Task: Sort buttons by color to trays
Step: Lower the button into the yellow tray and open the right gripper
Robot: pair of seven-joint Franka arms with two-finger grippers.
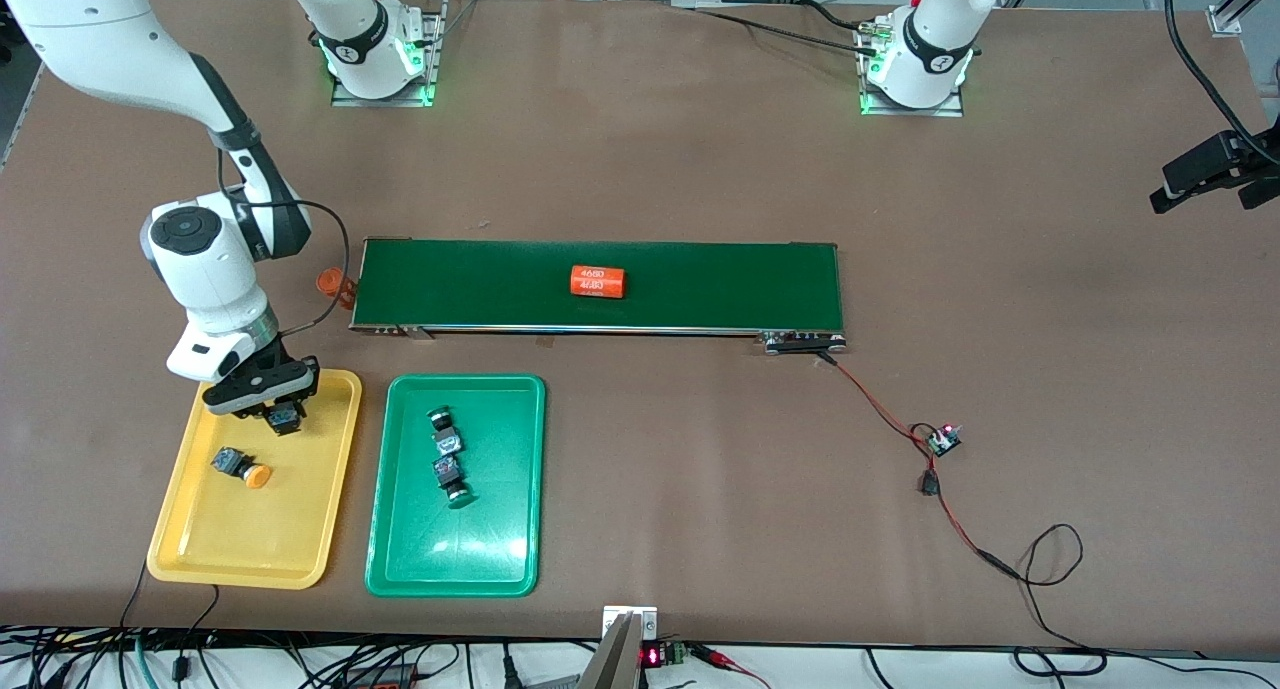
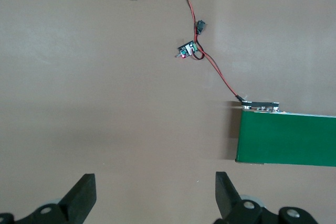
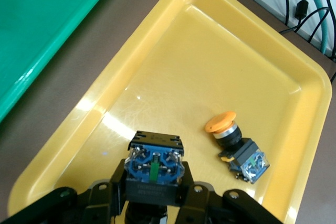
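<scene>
My right gripper point(image 1: 278, 409) is shut on a button point(image 1: 284, 420) and holds it low over the yellow tray point(image 1: 240, 534), at the tray's end nearest the belt. In the right wrist view my right gripper point(image 3: 153, 190) clamps the button's black body point(image 3: 155, 169), blue terminal face up, cap hidden. A yellow-orange button point(image 1: 243, 466) lies on its side in the yellow tray point(image 3: 210, 61), beside the held one point(image 3: 234, 142). Two green buttons point(image 1: 445, 429) point(image 1: 453, 479) lie in the green tray point(image 1: 450, 559). My left gripper point(image 2: 155, 187) is open and empty over bare table; that arm waits.
A long dark green conveyor belt point(image 1: 700, 284) carries an orange "4680" cylinder point(image 1: 598, 281); a small orange thing point(image 1: 330, 282) sits at its end toward the right arm. Red-black wires and a small circuit board point(image 1: 942, 439) run from the belt's other end point(image 2: 289, 140).
</scene>
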